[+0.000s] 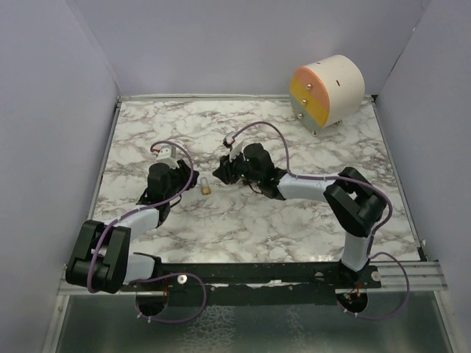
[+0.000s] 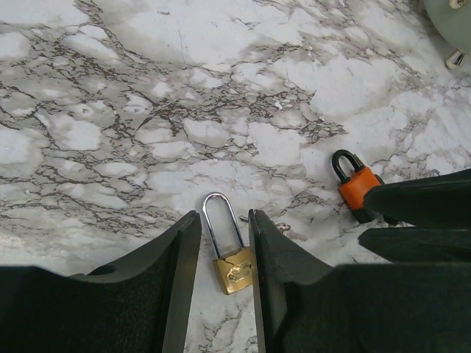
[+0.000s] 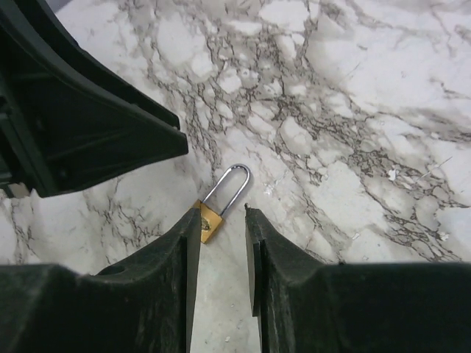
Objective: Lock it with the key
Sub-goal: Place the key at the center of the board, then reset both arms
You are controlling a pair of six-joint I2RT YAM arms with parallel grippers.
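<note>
A small brass padlock (image 2: 237,271) with a long silver shackle lies flat on the marble table (image 1: 294,220). My left gripper (image 2: 224,215) is open and is held above the table beside it; the lock body touches neither finger. In the top view the padlock (image 1: 205,187) lies between the two grippers. A second padlock, with an orange body and a black shackle, lies on the marble against the fingers (image 2: 419,202) of my right gripper. My right gripper (image 3: 221,213) is open and empty, just short of the brass padlock (image 3: 210,220).
A white drum (image 1: 329,92) with an orange, yellow and pink face and small knobs lies at the back right. Pale walls enclose the table on three sides. The left arm's black wrist (image 3: 81,125) fills the upper left of the right wrist view.
</note>
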